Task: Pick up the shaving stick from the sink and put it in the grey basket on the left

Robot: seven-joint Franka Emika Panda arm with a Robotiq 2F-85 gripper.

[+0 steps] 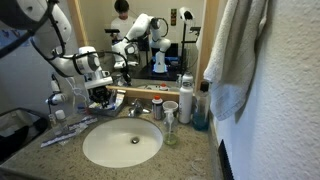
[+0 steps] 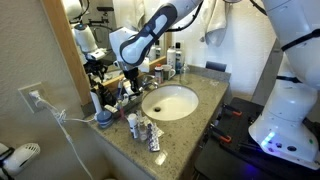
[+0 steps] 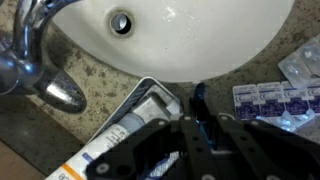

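The white oval sink (image 1: 105,150) is set in the speckled stone counter; it also shows in an exterior view (image 2: 180,108) and in the wrist view (image 3: 210,40), and its basin is empty. My gripper (image 1: 101,93) hangs over the counter beside the faucet, to the left of the basin, and shows in an exterior view (image 2: 129,82) too. In the wrist view my gripper (image 3: 198,128) is shut on a slim dark bluish shaving stick (image 3: 196,103) that sticks out between the fingers. Just beside it lies the rimmed basket (image 3: 160,92) with a tube inside.
The chrome faucet (image 3: 35,70) stands close to the basket. Blister packs (image 3: 268,98) lie on the counter. Cups and bottles (image 1: 186,100) stand behind the sink, long blister strips (image 1: 66,133) lie at its left, and a towel (image 1: 240,50) hangs at the right.
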